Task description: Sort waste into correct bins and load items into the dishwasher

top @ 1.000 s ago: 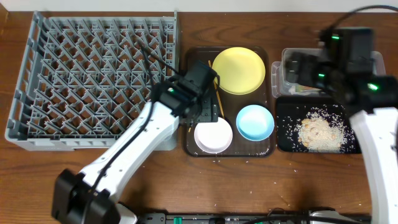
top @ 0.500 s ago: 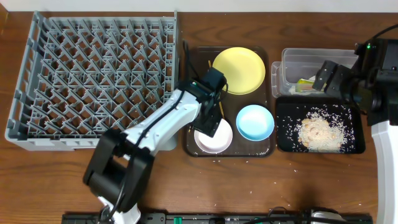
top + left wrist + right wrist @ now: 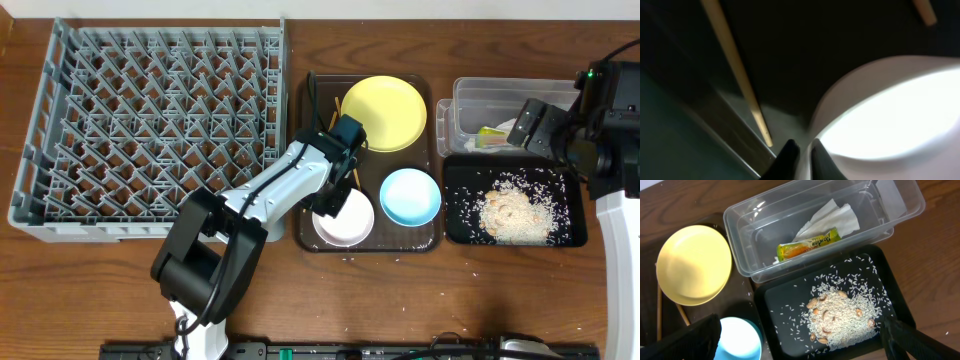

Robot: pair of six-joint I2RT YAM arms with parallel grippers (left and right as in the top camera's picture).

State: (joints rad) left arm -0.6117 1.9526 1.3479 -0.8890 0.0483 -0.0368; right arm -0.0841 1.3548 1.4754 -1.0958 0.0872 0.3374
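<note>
My left gripper [image 3: 331,203] [image 3: 802,145] is shut on the left rim of the white bowl [image 3: 346,222] [image 3: 890,110], one finger on each side of the rim. The bowl sits on the brown serving tray [image 3: 304,236] beside the light blue bowl [image 3: 410,196] [image 3: 740,337] and the yellow plate [image 3: 384,113] [image 3: 694,265]. Two chopsticks [image 3: 352,172] [image 3: 737,70] lie on that tray. My right gripper [image 3: 528,125] [image 3: 801,330] hangs open and empty above the bins. The clear tub [image 3: 510,92] [image 3: 740,215] holds the wrapper [image 3: 810,245] and the paper scrap [image 3: 832,217]. Rice [image 3: 515,210] [image 3: 840,315] lies in the black tray [image 3: 460,225] [image 3: 785,300].
The grey dish rack [image 3: 150,120] stands at the left with nothing in it. A few rice grains lie scattered on the table in front of the brown tray.
My left gripper has come down at the white bowl and shut on its rim. The right arm has drawn back to the right and stayed open.
</note>
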